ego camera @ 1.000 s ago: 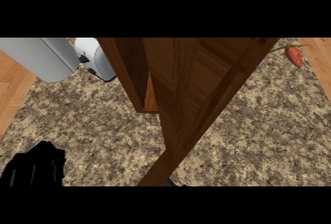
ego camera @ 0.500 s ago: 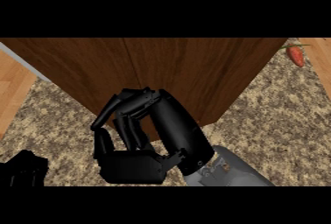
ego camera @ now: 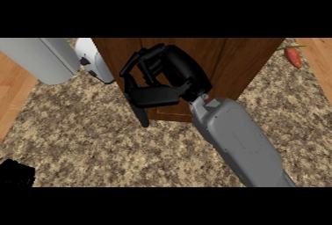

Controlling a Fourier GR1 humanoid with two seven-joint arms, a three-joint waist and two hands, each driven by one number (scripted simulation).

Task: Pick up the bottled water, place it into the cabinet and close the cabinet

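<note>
The wooden cabinet (ego camera: 240, 66) stands at the top middle of the head view, and its door front faces me with no gap showing. My right hand (ego camera: 165, 81) is up against the door's left part, its fingers curled with nothing visible in them and the thumb pointing down. The grey right forearm (ego camera: 236, 140) runs down to the lower right. Of my left hand (ego camera: 16, 173) only a black corner shows at the lower left edge. No bottled water is in view.
A grey and white appliance (ego camera: 45, 59) stands at the upper left beside the cabinet. A red vegetable with a green stem (ego camera: 293, 56) lies at the upper right. The speckled stone counter (ego camera: 97, 149) spreads below, with wooden floor (ego camera: 13, 96) at the left.
The door, which stood open edge-on a second ago, now faces me flat. My right hand came into view against it and has moved up and to the right.
</note>
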